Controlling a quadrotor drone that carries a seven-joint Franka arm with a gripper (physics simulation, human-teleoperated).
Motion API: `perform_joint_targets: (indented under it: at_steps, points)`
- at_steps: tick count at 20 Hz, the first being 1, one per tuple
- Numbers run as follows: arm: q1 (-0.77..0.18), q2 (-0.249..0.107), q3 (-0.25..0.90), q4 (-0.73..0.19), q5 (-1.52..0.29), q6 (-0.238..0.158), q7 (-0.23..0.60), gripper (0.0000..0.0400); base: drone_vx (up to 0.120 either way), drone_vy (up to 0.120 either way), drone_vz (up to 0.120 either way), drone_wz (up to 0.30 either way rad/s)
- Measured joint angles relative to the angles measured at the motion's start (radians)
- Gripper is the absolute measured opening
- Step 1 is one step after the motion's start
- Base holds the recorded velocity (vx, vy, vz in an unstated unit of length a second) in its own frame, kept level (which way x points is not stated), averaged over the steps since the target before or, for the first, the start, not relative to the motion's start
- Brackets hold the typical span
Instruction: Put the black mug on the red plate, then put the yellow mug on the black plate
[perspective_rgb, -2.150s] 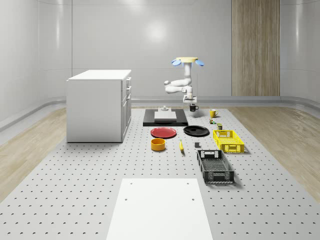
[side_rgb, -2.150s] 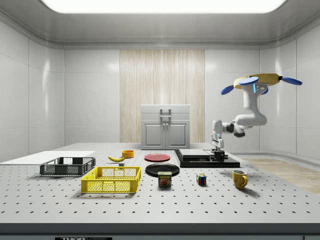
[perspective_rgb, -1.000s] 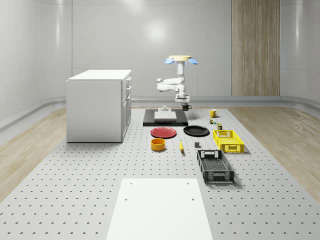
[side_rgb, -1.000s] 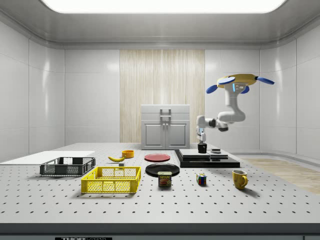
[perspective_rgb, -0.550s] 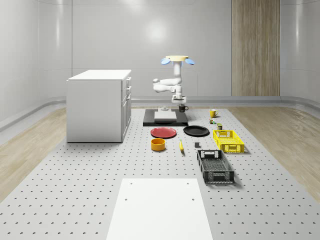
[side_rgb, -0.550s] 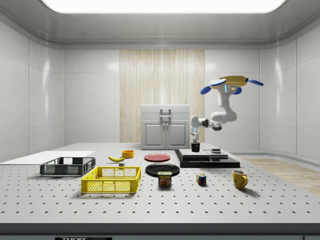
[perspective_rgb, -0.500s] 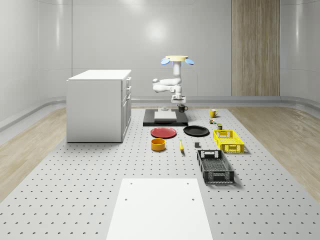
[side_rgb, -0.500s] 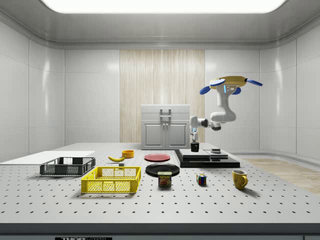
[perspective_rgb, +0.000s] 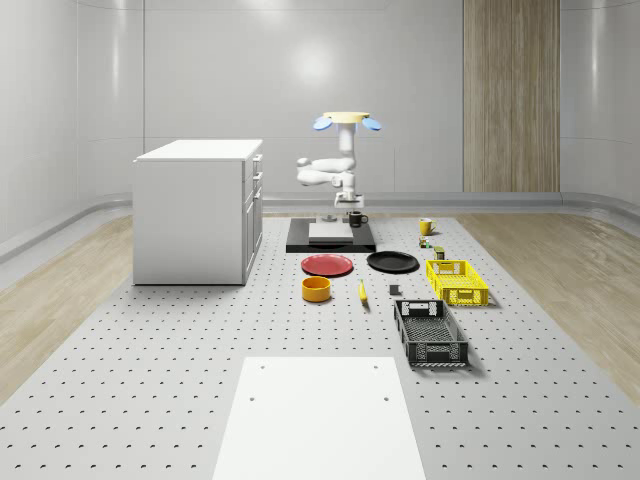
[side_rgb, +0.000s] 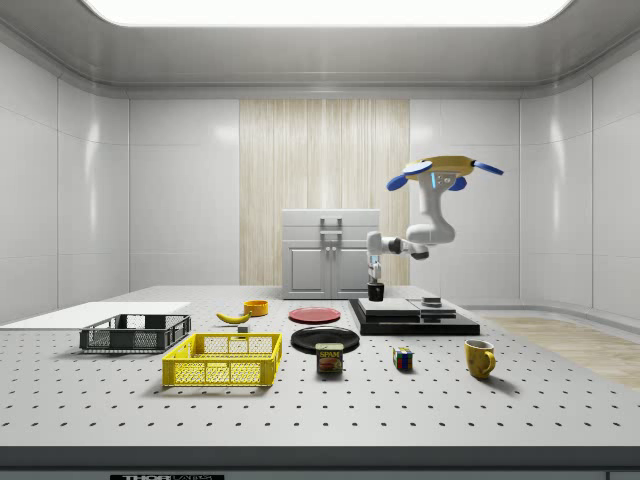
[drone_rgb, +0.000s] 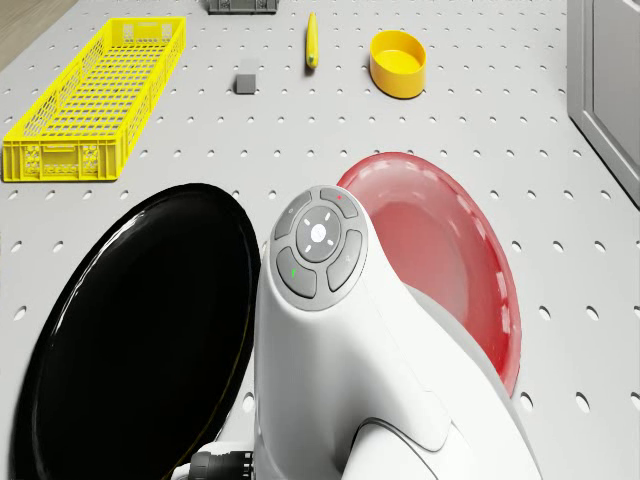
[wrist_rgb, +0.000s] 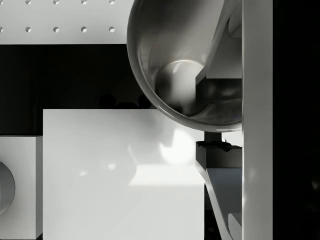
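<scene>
The drone (perspective_rgb: 343, 120) hovers over the black platform (perspective_rgb: 330, 244) at the back of the table. Its arm reaches down, and the gripper (perspective_rgb: 353, 208) is shut on the rim of the black mug (perspective_rgb: 355, 217), which hangs in the air above the platform's edge (side_rgb: 376, 292). In the wrist view the mug's shiny inside (wrist_rgb: 175, 75) sits against a finger (wrist_rgb: 257, 125). In front of the platform lie the red plate (perspective_rgb: 328, 265) and the black plate (perspective_rgb: 392, 262), also seen from the drone (drone_rgb: 440, 250) (drone_rgb: 140, 320). The yellow mug (perspective_rgb: 425, 226) stands on the table to the whole-scene view's right.
A white cabinet (perspective_rgb: 200, 210) stands at the whole-scene view's left. A white block (wrist_rgb: 120, 170) lies on the platform under the mug. A yellow bowl (perspective_rgb: 316, 289), banana (perspective_rgb: 362, 291), yellow crate (perspective_rgb: 457, 281), black crate (perspective_rgb: 430, 332) and white sheet (perspective_rgb: 320, 415) lie nearer the front.
The drone and arm have carried the black mug off the table beside the yellow mug, toward the whole-scene view's left, to above the black platform.
</scene>
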Motion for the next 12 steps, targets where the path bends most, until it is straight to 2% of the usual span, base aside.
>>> perform_joint_targets:
  at_steps: [12]
  points:
    - [-0.006, -0.021, 0.003, 0.001, 0.009, 0.019, 0.005, 0.0110, 0.120, -0.120, 0.000, 0.000]
